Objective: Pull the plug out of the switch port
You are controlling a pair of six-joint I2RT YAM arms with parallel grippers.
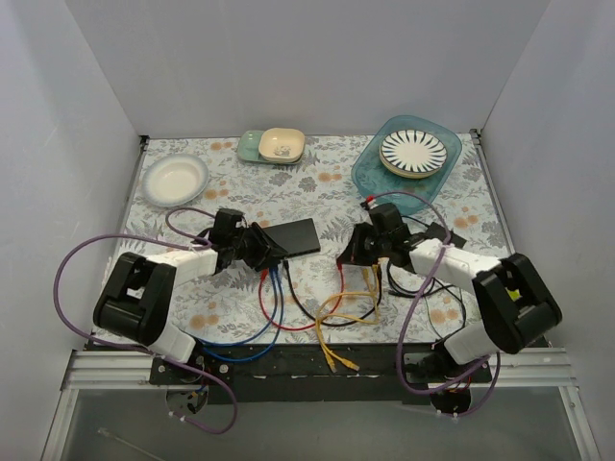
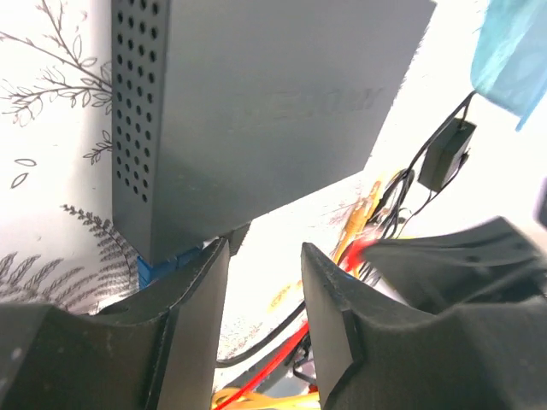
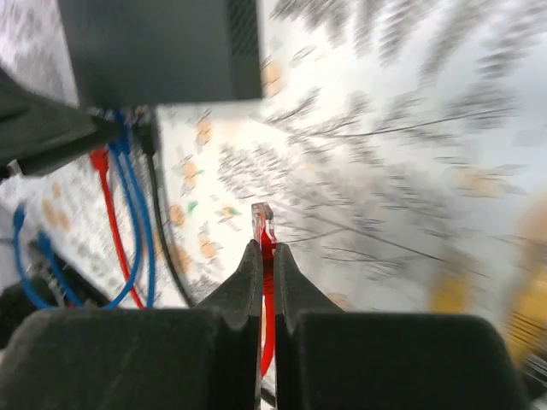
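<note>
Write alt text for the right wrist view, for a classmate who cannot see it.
The right gripper pinches a red cable whose clear plug sticks out free of the black switch box. Blue cables and the red cable's other end run to the box's edge over a blurred floral tablecloth.

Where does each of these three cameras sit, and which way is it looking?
Top: above and behind, looking down on the table; left arm and right arm show.
Left wrist: on the left arm, facing the box close up; open left gripper shows.
Right wrist: on the right arm, facing table and box; right gripper pinches a red cable.
Shared: all see the box.
</note>
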